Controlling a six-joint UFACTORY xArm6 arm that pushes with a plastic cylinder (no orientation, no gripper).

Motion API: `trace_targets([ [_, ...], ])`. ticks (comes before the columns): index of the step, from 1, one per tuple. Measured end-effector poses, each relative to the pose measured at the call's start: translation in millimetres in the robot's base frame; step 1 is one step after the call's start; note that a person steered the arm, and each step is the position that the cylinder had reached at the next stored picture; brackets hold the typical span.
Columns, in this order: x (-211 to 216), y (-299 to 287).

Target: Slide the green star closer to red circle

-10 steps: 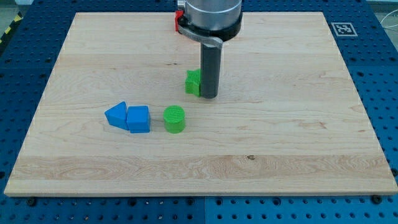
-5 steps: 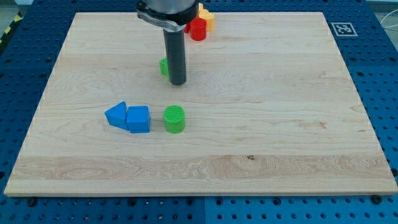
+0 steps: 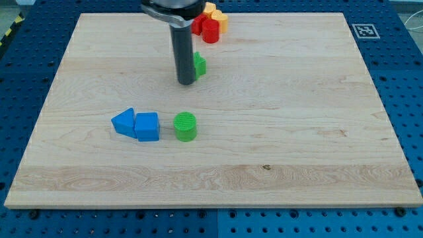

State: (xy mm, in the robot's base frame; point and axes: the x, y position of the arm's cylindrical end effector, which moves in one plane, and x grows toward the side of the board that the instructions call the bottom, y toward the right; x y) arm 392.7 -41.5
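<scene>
The green star (image 3: 198, 65) lies on the wooden board near the view's top centre, partly hidden behind my rod. My tip (image 3: 186, 82) rests on the board just left of and below the star, touching or almost touching it. The red circle (image 3: 210, 31) stands at the view's top edge, up and to the right of the star, with a gap of board between them. A second red block (image 3: 197, 25) and a yellow block (image 3: 217, 16) crowd against it.
A green cylinder (image 3: 186, 126) stands below the tip in mid-board. Two blue blocks, one a triangle (image 3: 123, 121) and one a cube, sit side by side to its left. The board's top edge runs just behind the red and yellow cluster.
My tip has gone left, then up the board. The green star has travelled up and left, ending up closer to the red circle and now showing on the rod's right.
</scene>
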Motion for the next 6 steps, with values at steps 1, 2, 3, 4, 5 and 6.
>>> trace_targets([
  [1, -8.1, 19.6],
  [2, -9.0, 33.8],
  [3, -10.3, 23.3],
  [4, -16.6, 12.7],
  [5, -38.4, 12.7],
  [6, -54.4, 12.7],
])
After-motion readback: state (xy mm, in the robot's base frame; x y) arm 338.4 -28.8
